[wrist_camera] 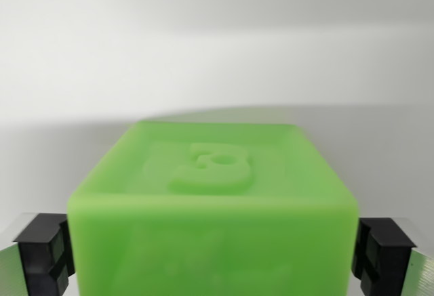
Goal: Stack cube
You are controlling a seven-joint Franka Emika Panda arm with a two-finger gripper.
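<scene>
A plain white surface fills the background, shaded grey just behind the block. The green cube sits low and centred in the wrist view, blurred by closeness, with a raised figure on its top face (possibly a 3, though I cannot be sure). The gripper is closed onto it, black pads pressing both side faces.

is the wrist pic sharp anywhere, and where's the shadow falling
Wrist view: the green cube is soft and blurred this close, its raised top marking smeared; the black finger pads at both sides look sharper; a broad grey shadow lies on the white surface behind the cube; no harsh glare.
</scene>
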